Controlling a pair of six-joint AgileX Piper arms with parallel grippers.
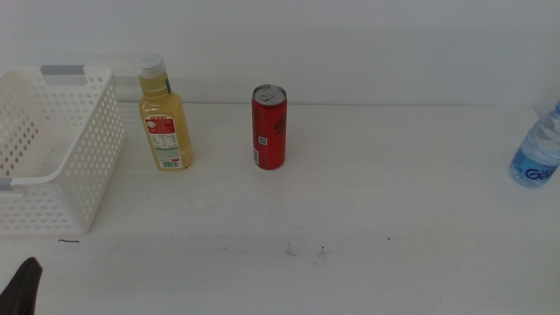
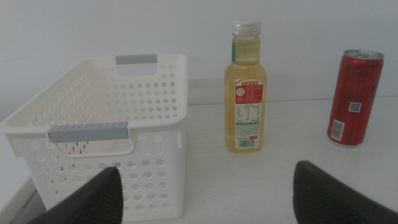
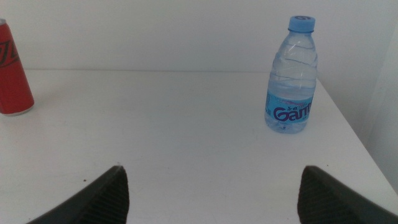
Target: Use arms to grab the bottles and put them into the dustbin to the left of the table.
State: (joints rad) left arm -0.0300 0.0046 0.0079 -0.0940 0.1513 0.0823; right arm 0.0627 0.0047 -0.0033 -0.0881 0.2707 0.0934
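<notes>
Overhead and wrists sharing red can (image 1: 269, 128)

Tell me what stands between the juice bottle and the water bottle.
In the middle view the red can stands between the juice bottle and the water bottle, much nearer the juice bottle; the rest of that stretch of table is bare.

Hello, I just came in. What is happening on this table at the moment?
Nothing is being handled yet. The yellow juice bottle with a white cap, the slim red can and the clear blue-labelled water bottle all stand upright on the white tabletop. The white perforated plastic basket at the left holds none of them. The left claw waits open, facing the basket and juice bottle; the right claw waits open, facing the water bottle.
</notes>
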